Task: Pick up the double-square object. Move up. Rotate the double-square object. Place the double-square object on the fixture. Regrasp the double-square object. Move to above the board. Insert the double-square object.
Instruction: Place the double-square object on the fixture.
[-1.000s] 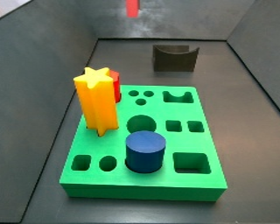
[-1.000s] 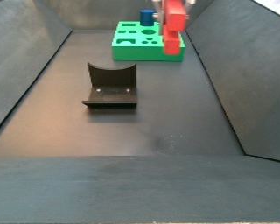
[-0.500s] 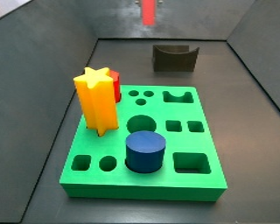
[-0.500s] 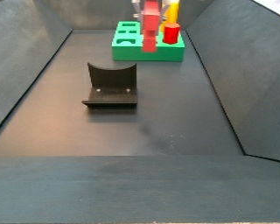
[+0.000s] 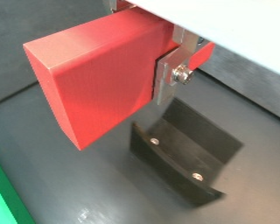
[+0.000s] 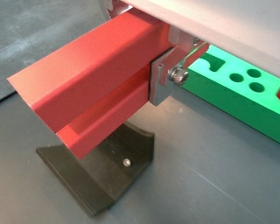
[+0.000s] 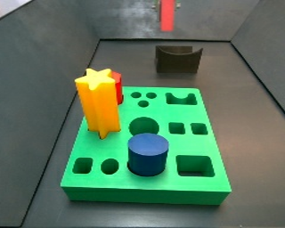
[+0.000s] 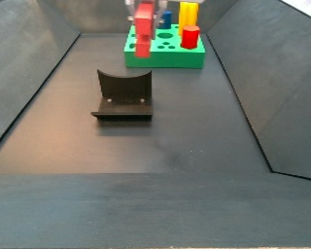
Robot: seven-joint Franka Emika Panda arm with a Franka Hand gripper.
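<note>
So we've got the gripper (image 6: 166,80) clamped tight on the red block (image 6: 90,83), silver fingers (image 5: 170,77) pressed flat against its side. It hangs in the air above the fixture (image 8: 121,95), not touching it. The board (image 8: 165,51) sits off at about 1 o'clock from the fixture in a side view.

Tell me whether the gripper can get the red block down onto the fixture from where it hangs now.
Probably yes. The gripper holds the red block in the air above the fixture, and nothing shows between them; the board stands apart, farther back.
</note>
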